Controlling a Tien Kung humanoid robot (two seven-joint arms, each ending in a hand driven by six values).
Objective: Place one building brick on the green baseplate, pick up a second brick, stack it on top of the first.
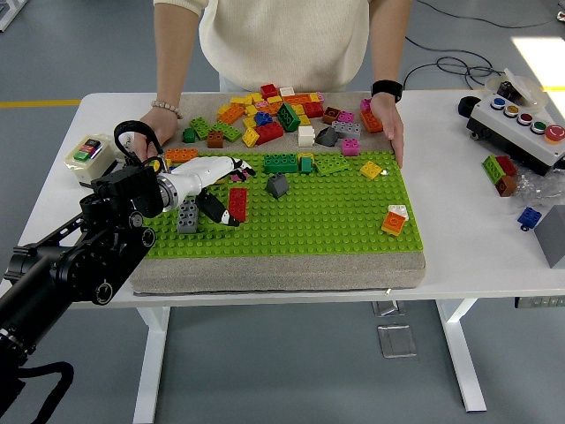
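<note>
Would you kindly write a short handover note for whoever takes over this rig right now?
Left robot hand: over the baseplate's left part, fingers spread, holding nothing that I can see. Right arm: not in view.
Red brick and grey brick sit on the green baseplate beside the hand. Loose brick pile behind it. A person's hands hold the mat's far edge.
Done: bricks are on the plate. Left: pick a second brick, stack it.

Green baseplate (pixel 318 216), centre: studded plastic with a slight sheen. Beneath it, a grey pad (pixel 282 269) of rough, matt, felt-like cloth. Loose bricks (pixel 274 115), upper centre: smooth, glossy coloured plastic. Table (pixel 494 238): smooth white matt top. Left hand (pixel 207 181), centre left: glossy white shell with black fingers; the arm (pixel 79 256) behind it is matt black.
</note>
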